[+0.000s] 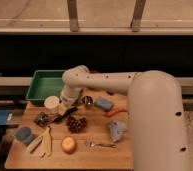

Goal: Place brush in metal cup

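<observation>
The brush lies on the wooden table, its black handle slanting from the lower left up to the right, with a greyish end at the left. The metal cup stands upright just right of the handle's upper end, small, shiny and dark inside. My gripper hangs at the end of the white arm, right above the upper part of the brush handle, between the white cup and the metal cup. The arm's wrist hides it from above.
A green tray stands at the back left, with a white cup in front of it. A dark clustered object, a blue block, an orange piece, a grey-blue cloth, a fork, a yellow fruit and long cream and yellow objects lie around.
</observation>
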